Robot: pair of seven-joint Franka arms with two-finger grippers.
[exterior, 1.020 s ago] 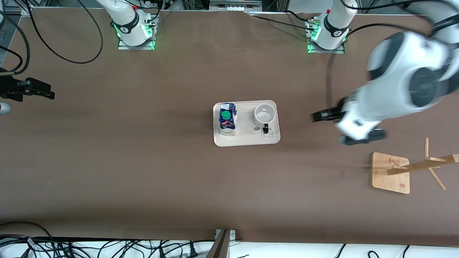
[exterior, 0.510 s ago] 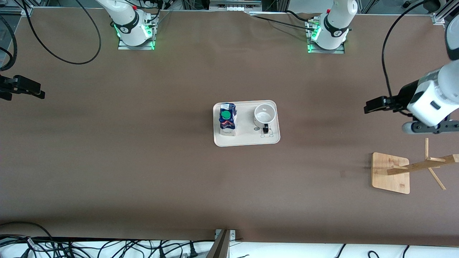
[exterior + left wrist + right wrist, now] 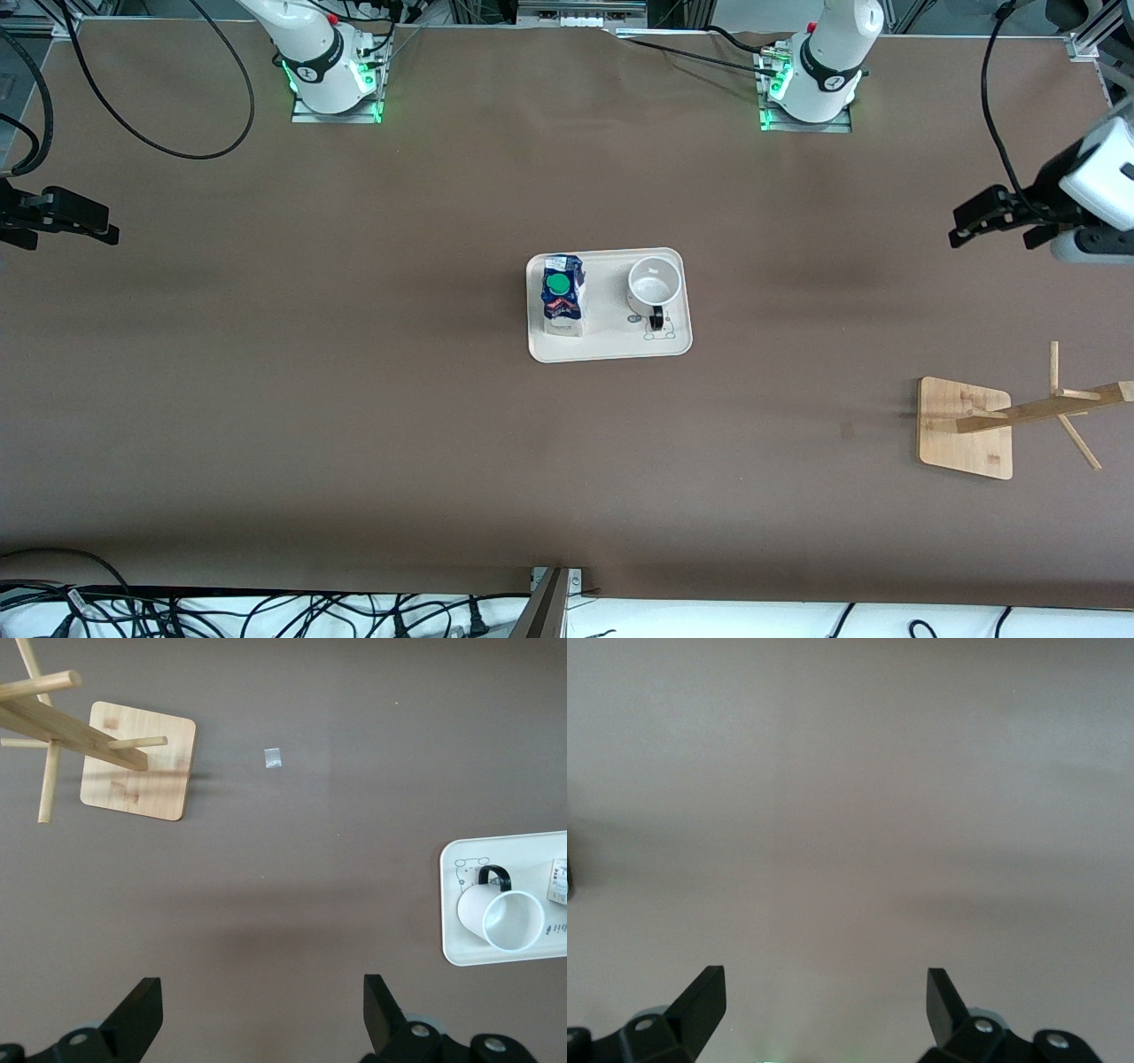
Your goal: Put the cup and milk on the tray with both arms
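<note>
The cream-white tray [image 3: 608, 344] lies at the middle of the table. On it stands the milk [image 3: 562, 296], blue and white with a green cap, at the end toward the right arm. The white cup [image 3: 654, 283] stands upright at the tray's other end, its black handle turned toward the front camera. My left gripper [image 3: 964, 227] hangs open and empty over bare table near the left arm's end. The left wrist view shows its open gripper [image 3: 261, 983], the cup [image 3: 501, 918] and the tray [image 3: 455, 904]. My right gripper [image 3: 103, 227] is open and empty over the right arm's end; its wrist view [image 3: 824, 973] shows only bare table.
A bare wooden stand with pegs [image 3: 966, 430] rests near the left arm's end of the table, nearer to the front camera than the left gripper; it also appears in the left wrist view [image 3: 137, 771]. A small pale scrap [image 3: 273, 758] lies on the table beside it. Cables trail along the table edges.
The left arm has swung away from beside the tray toward its own end of the table, its gripper staying open. The right gripper has barely shifted. Cup and milk have not moved.
</note>
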